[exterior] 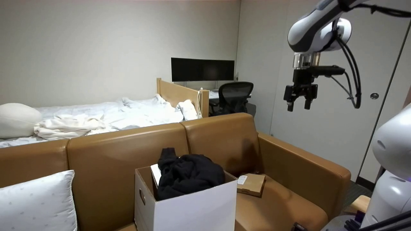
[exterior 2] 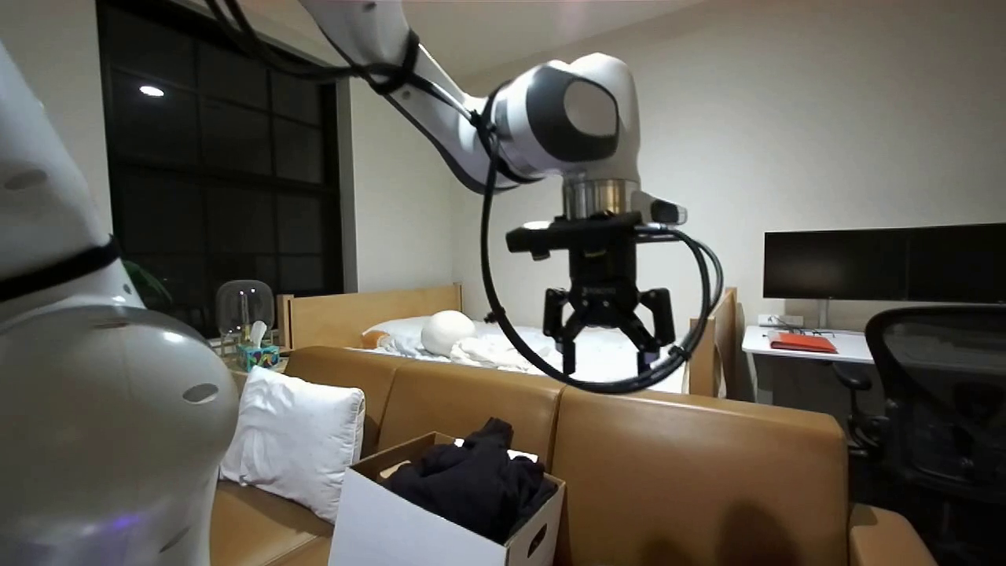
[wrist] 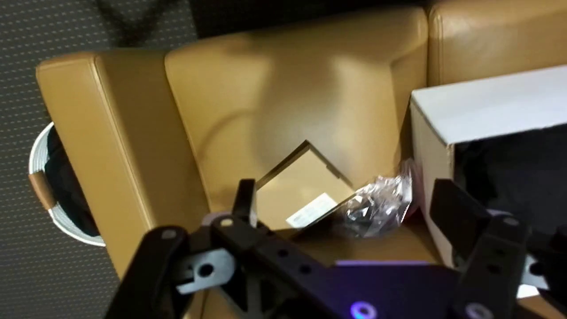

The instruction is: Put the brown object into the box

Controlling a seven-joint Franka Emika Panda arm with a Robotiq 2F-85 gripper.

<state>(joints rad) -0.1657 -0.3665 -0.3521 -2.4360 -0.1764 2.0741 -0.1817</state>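
The brown object [exterior: 252, 184] is a flat tan cardboard piece with a white label, lying on the couch seat. It also shows in the wrist view [wrist: 301, 186], tilted to the frame and partly behind a finger. It is out of view in an exterior view. The white box [exterior: 196, 211] stands on the seat beside it, open at the top; it also shows in an exterior view [exterior 2: 416, 523] and at the right of the wrist view [wrist: 491, 99]. My gripper [exterior: 299, 108] is open and empty, high above the couch; it also shows in an exterior view [exterior 2: 607, 365] and the wrist view [wrist: 345, 190].
Black clothing [exterior: 192, 176] fills the box and rises above its rim. Crumpled clear plastic [wrist: 376, 206] lies between the brown object and the box. The couch armrest [exterior: 301, 160] and backrest [exterior: 221, 138] border the seat. A white pillow [exterior 2: 291, 436] leans on the couch.
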